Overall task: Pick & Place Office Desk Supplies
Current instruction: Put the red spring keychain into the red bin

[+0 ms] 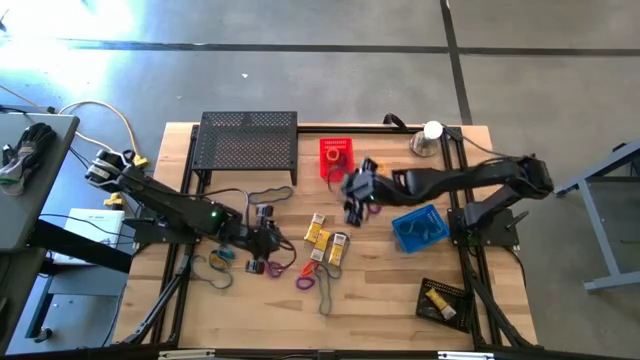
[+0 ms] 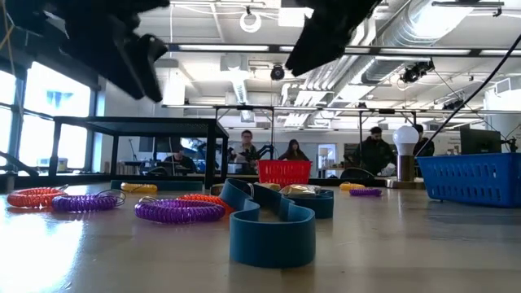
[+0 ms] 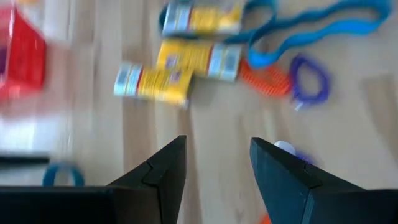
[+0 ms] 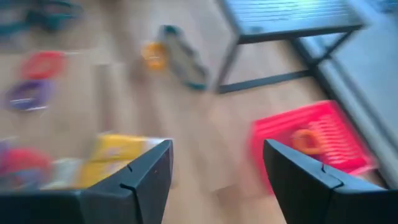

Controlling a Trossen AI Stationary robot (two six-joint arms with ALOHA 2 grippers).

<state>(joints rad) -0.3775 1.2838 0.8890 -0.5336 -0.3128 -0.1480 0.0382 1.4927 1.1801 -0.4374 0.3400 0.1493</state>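
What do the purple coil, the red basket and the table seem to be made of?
Purple coil: probably plastic, glossy; tight spiral turns catch the light.
Red basket: likely moulded plastic, with a slotted lattice wall and an even bright colour.
Table: wood, seemingly sealed; pale planks with grain, and a soft sheen in the low view.

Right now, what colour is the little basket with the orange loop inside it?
Red. The basket shows best in the high view, next to the black mesh shelf.

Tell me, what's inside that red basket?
One orange loop lies in the red basket. The right gripper, jaws open and empty, hangs beside it. The right arm covers the basket's near corner, so anything there is hidden.
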